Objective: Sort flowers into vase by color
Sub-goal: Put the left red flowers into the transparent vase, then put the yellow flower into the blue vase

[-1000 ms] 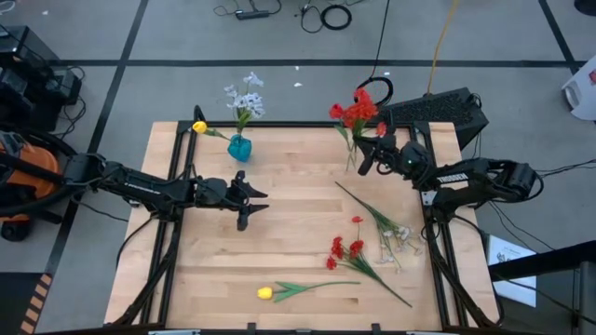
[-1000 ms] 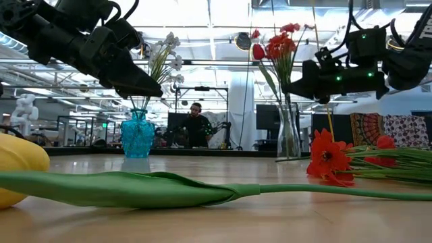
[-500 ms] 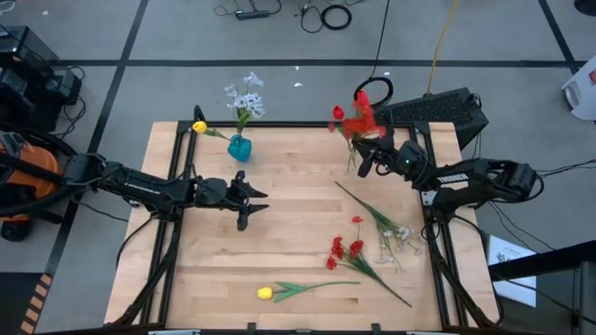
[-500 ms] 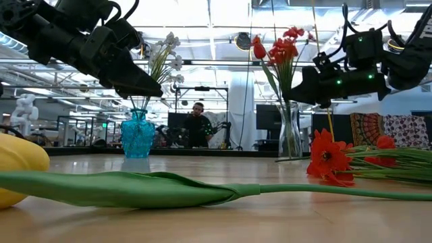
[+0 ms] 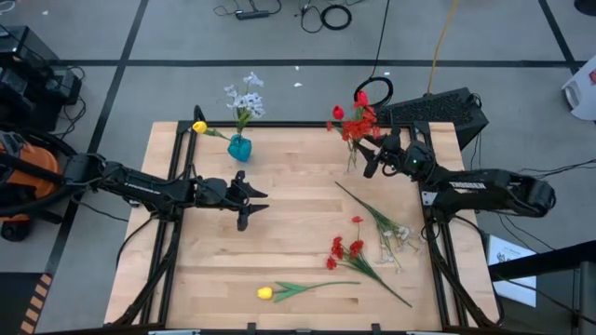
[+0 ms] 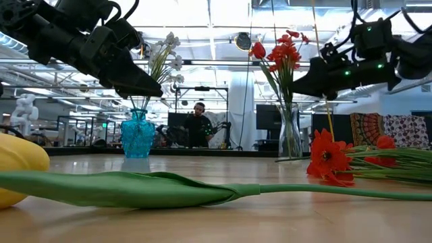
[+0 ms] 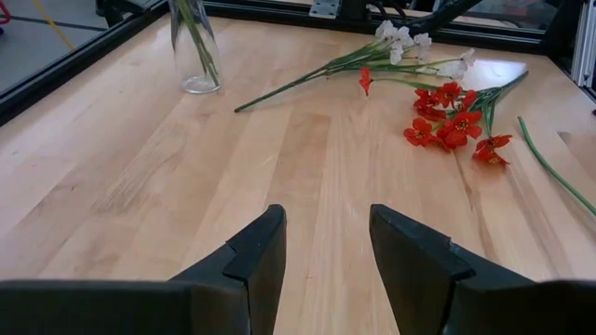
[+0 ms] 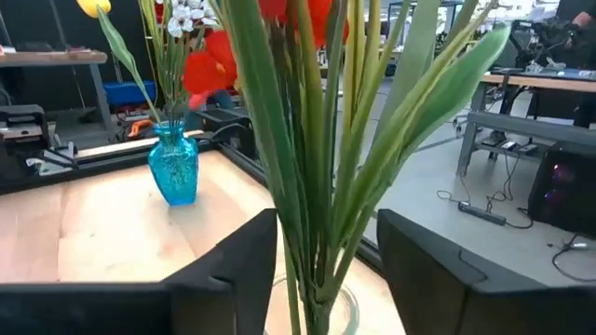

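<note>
Right gripper (image 5: pixel 370 158) partly open around red flowers (image 5: pixel 354 117) in clear vase (image 5: pixel 353 160), table's 1 o'clock; careless retreat could snag stems, tipping it; left gripper (image 5: pixel 251 207) half-open, empty.

Right gripper (image 5: pixel 370 156) at the far right, jaws parted, left gripper (image 5: pixel 251 201) mid-table, jaws apart, empty

The right claw (image 5: pixel 369 160) has spread its fingers and released the red flowers (image 5: pixel 353 118). They now stand free in the clear vase (image 6: pixel 289 140).
</note>
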Motion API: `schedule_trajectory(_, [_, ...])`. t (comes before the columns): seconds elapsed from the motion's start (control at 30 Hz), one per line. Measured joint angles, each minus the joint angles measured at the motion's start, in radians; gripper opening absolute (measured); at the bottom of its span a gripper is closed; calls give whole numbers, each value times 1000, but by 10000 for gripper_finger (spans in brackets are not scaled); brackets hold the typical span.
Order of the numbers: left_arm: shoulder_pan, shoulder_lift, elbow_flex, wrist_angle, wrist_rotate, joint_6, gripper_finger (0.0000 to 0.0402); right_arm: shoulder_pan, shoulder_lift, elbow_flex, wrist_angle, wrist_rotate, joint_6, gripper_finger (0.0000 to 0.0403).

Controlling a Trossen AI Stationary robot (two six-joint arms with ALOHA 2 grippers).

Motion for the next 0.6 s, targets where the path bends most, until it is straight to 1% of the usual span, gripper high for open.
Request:
schedule_trajectory(0.13, [0, 0, 0, 0, 0, 0, 162, 0, -103, 0, -91, 0, -40, 185])
schedule_trajectory(0.33, [0, 0, 0, 0, 0, 0, 162, 2, -264, 0, -165, 2, -66, 187])
schedule_trajectory(0.47, [0, 0, 0, 0, 0, 0, 162, 2, -354, 0, -249, 36, -66, 187])
schedule_trajectory(0.6, [0, 0, 0, 0, 0, 0, 162, 2, -431, 3, -373, 63, -66, 184])
